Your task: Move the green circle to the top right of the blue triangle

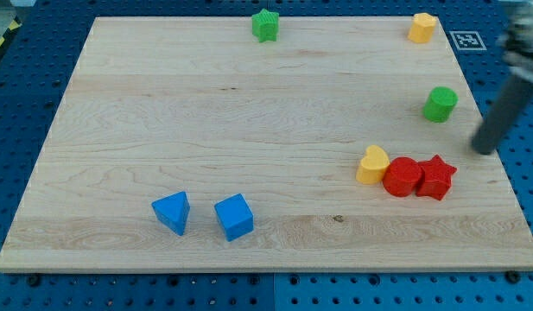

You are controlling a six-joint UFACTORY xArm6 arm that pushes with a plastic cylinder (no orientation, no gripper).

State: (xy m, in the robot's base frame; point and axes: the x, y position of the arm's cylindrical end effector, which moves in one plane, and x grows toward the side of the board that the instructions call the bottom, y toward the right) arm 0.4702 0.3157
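Green circle [440, 104] sits on the wooden bench [206, 112] near the view's right edge, in the upper half, standing alone. My tip [482, 151] is just to its right and a little lower, apart from it, with the dark rod rising blurred toward the view's top right corner. I carry no pincer, only this rod, so nothing is held.

Blue triangle [172, 212] lies far off at the view's lower left, with a blue cube [234, 216] just beside it on the right, a narrow gap between them.

Below the green circle a row of three blocks runs along the view's right side: a yellow heart [373, 164], a red cylinder [403, 176] touching it, and a red star [435, 177] pressed against the cylinder. My tip stands above and to the right of the red star, not touching it.

At the view's top edge, a green star [265, 25] rests near the middle, and a yellow block [422, 28], its shape hard to make out, sits toward the top right corner.
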